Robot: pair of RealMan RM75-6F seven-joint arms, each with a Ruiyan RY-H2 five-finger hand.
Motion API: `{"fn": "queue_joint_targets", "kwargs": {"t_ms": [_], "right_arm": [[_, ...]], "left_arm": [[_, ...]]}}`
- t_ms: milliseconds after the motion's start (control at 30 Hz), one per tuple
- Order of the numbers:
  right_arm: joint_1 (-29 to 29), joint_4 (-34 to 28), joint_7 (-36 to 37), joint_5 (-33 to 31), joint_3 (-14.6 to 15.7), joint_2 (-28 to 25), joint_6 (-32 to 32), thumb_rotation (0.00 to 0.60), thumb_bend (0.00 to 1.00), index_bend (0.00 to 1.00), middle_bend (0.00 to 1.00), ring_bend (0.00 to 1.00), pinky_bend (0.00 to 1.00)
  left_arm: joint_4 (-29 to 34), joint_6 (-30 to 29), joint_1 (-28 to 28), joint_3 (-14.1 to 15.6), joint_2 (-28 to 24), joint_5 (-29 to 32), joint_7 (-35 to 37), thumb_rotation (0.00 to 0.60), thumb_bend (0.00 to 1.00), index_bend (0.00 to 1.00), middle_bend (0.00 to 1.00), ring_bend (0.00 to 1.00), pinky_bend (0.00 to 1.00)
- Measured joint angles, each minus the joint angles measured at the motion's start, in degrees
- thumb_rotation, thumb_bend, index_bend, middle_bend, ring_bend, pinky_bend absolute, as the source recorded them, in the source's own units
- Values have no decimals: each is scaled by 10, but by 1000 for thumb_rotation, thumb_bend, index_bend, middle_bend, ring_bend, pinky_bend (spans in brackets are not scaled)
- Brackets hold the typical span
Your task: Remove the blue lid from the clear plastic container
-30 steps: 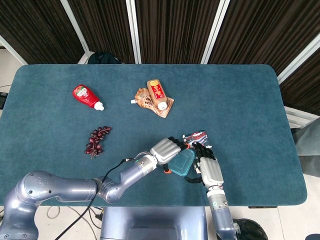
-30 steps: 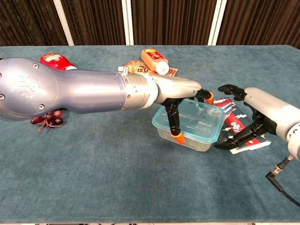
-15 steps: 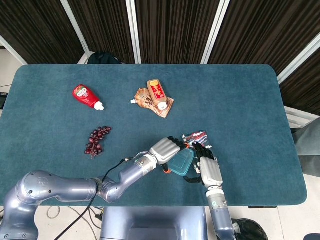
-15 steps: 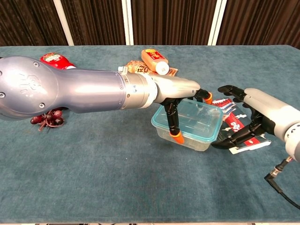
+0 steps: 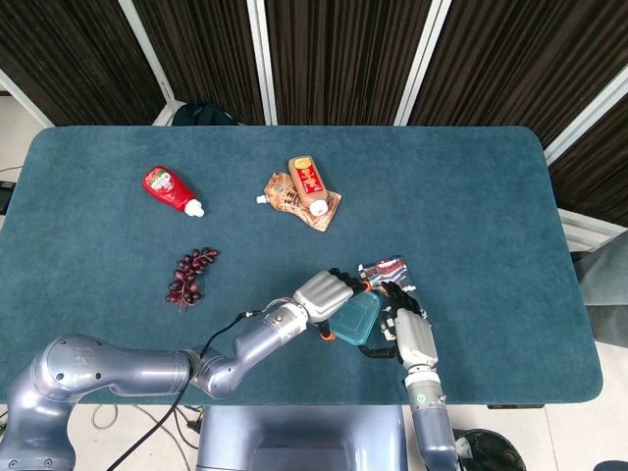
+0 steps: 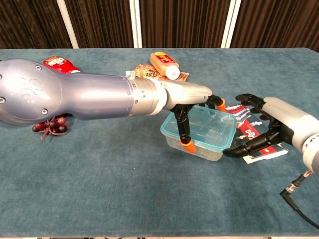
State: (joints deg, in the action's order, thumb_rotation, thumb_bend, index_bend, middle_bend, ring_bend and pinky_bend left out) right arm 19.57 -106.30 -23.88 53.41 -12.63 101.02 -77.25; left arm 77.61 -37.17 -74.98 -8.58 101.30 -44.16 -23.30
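Left hand (image 6: 192, 107) grips the container (image 6: 199, 132) near the middle of the frame, fingers clamped on its rim. Right hand (image 6: 266, 129), fingers apart, has turned slightly beside its lid (image 6: 204, 125), ready to pull.

Container (image 6: 199, 132) sits near your front table (image 5: 471, 196) edge, between both hands: left hand (image 6: 187, 99) over its left side, right hand (image 6: 269, 132) just right. Snack packet (image 6: 249, 130) lies under right hand. Pouch (image 5: 294, 199) behind container, bottle (image 5: 309, 183) on it. Grapes (image 5: 190, 275) far left, ketchup bottle (image 5: 171, 189) behind them.
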Motion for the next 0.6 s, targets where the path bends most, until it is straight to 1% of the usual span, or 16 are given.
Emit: {"fn": "queue_joint_targets", "kwargs": {"t_ms": [333, 600], "right_arm": [[-1, 2, 5, 2, 5, -2, -1, 600, 167, 0, 0, 0, 0], [0, 4, 8, -3, 1, 0, 0, 600, 167, 0, 0, 0, 0]], "left_arm": [[-3, -7, 3, -1, 0, 1, 2, 600, 0, 200, 224, 230, 428], [0, -4, 2, -1, 1, -2, 3, 600, 0, 200, 224, 230, 428]]}}
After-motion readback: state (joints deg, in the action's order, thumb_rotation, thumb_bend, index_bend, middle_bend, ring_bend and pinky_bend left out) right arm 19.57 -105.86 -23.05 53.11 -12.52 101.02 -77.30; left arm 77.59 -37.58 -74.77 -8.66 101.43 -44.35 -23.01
